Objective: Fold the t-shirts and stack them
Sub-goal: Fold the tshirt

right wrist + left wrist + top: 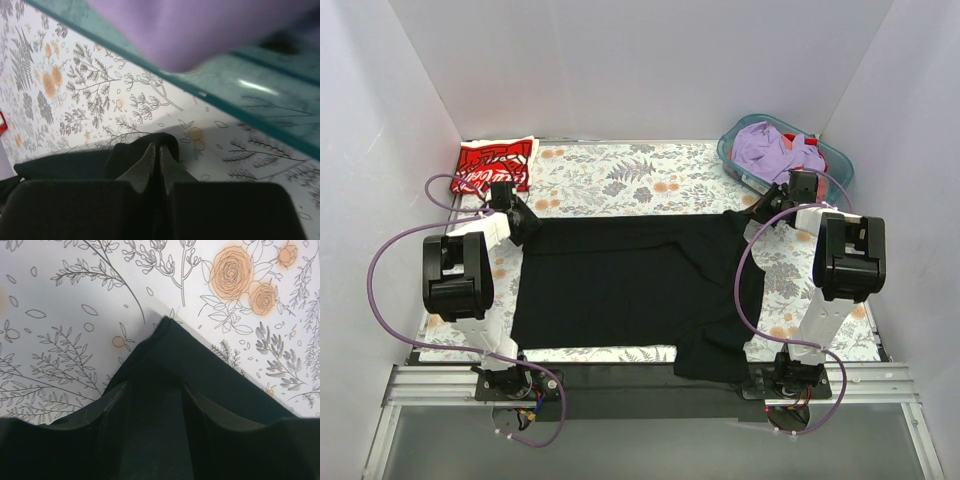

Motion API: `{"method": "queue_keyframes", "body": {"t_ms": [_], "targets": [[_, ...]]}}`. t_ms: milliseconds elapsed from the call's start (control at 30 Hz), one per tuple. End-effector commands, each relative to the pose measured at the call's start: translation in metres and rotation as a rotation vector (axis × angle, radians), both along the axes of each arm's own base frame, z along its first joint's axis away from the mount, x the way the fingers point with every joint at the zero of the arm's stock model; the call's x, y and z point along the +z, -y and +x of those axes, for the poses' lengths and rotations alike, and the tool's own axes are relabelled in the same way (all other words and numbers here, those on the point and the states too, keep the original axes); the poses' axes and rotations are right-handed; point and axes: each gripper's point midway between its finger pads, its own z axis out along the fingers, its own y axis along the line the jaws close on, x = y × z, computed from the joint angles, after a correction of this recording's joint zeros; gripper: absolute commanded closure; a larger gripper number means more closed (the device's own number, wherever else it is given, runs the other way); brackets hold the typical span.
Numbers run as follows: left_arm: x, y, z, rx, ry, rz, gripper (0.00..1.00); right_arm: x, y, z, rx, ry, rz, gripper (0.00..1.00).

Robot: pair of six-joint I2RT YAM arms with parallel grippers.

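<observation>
Black shirt (630, 285) is what both your grippers are working, one at each far corner. Your left gripper (154, 384) has its jaws apart, straddling the upper-left corner, which pokes out past the fingertips; it likely has no bite yet. Your right gripper (159, 149) has its jaws together, with a hump of the upper-right corner bunched at the tips, so it looks clamped on cloth.

Outward from there, the shirt lies spread across the middle of the mat (620, 175), its lower-right part spilling past the mat's near edge. The red shirt (495, 165) sits folded at upper left, and the basket (732, 165) is just behind your right gripper at upper right.

If you lift now, only one corner may rise and skew the fold. The spilled part could drag the shirt off the mat. Your right wrist could also clip the basket.
</observation>
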Motion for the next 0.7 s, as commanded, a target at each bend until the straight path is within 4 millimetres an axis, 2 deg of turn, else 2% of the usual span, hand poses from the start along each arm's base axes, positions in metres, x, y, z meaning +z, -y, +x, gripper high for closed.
{"method": "queue_keyframes", "body": {"t_ms": [0, 100, 267, 367, 433, 467, 533, 567, 667], "targets": [[-0.039, -0.002, -0.032, 0.018, -0.166, 0.008, 0.57, 0.034, 0.037, 0.018, -0.127, 0.117, -0.056, 0.99], [-0.041, -0.004, -0.033, 0.024, -0.176, 0.014, 0.57, 0.042, 0.042, 0.024, -0.142, 0.150, -0.055, 0.99], [-0.042, -0.010, -0.036, 0.043, -0.188, 0.032, 0.57, 0.043, 0.052, 0.028, -0.183, 0.156, -0.060, 0.98], [-0.042, -0.010, -0.036, 0.039, -0.188, 0.029, 0.57, 0.046, 0.054, 0.033, -0.176, 0.169, -0.046, 0.93], [-0.042, -0.008, -0.033, 0.026, -0.180, 0.025, 0.55, 0.046, 0.052, 0.037, -0.149, 0.179, -0.048, 0.75], [-0.041, -0.008, -0.032, 0.020, -0.175, 0.022, 0.55, 0.045, 0.051, 0.037, -0.136, 0.179, -0.054, 0.72], [-0.039, -0.005, -0.029, 0.002, -0.166, 0.012, 0.52, 0.045, 0.048, 0.028, -0.114, 0.182, -0.062, 0.59], [-0.038, -0.003, -0.028, -0.005, -0.160, 0.012, 0.51, 0.047, 0.049, 0.023, -0.110, 0.187, -0.082, 0.56], [-0.028, -0.001, -0.022, -0.026, -0.117, 0.008, 0.48, 0.057, 0.049, 0.008, -0.051, 0.192, -0.146, 0.54]]}}
